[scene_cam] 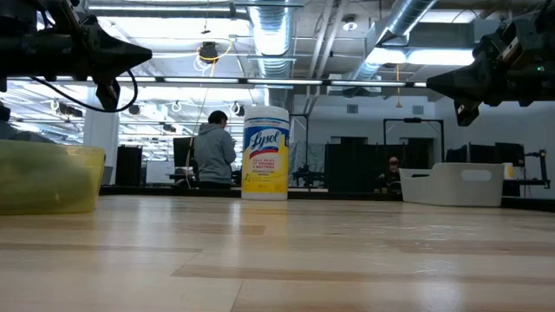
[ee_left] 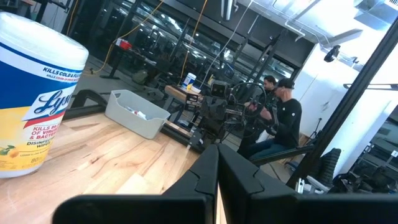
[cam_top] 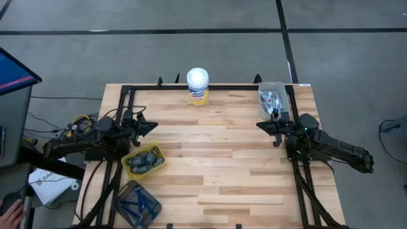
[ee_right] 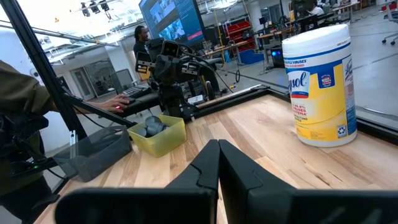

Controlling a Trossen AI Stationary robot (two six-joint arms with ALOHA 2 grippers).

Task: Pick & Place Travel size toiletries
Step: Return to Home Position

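While white tubes (cam_top: pixel 270 100) lie in the gray bin (cam_top: pixel 272 83) at the tabletop's (cam_top: pixel 216 172) corner, the left arm (cam_top: pixel 95 138) and right arm (cam_top: pixel 321 143) hover apart, jaws closed and empty.

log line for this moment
left gripper shut, raised | right gripper shut, raised | toiletries in yellow bin, dark bin, gray bin

Wood table (cam_top: pixel 222 159): canister (cam_top: pixel 198 86) rear centre; grey bin (cam_top: pixel 272 83) right; yellow bin (cam_top: pixel 127 168), dark bin (cam_top: pixel 121 196) left.

Canister (cam_top: pixel 198 86) back centre, toiletries (cam_top: pixel 271 100) in bin (cam_top: pixel 272 83) back right
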